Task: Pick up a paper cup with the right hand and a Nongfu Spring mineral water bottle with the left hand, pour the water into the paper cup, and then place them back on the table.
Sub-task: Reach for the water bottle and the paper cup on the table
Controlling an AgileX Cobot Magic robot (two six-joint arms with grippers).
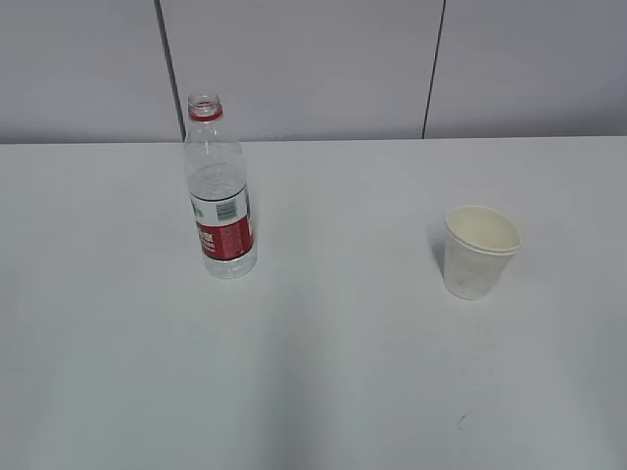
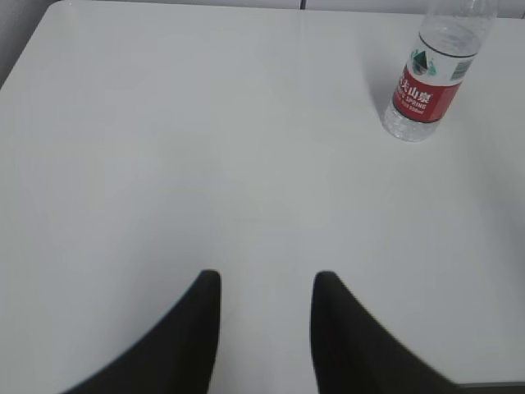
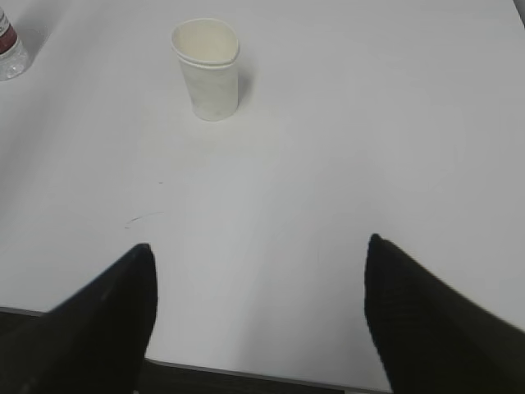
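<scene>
The mineral water bottle [image 1: 219, 196], clear with a red-and-white label and no cap, stands upright on the white table [image 1: 333, 372] at the left. It shows in the left wrist view [image 2: 431, 74] at the upper right, far ahead of my left gripper [image 2: 266, 279], which is open and empty. The off-white paper cup [image 1: 479, 252] stands upright at the right. In the right wrist view the cup [image 3: 207, 67] is far ahead and to the left of my right gripper [image 3: 258, 246], which is wide open and empty. Neither arm shows in the exterior view.
A grey panelled wall [image 1: 313, 59] runs behind the table's far edge. The table's near edge [image 3: 246, 373] lies just under my right gripper. The bottle's base shows at the right wrist view's top left corner [image 3: 10, 49].
</scene>
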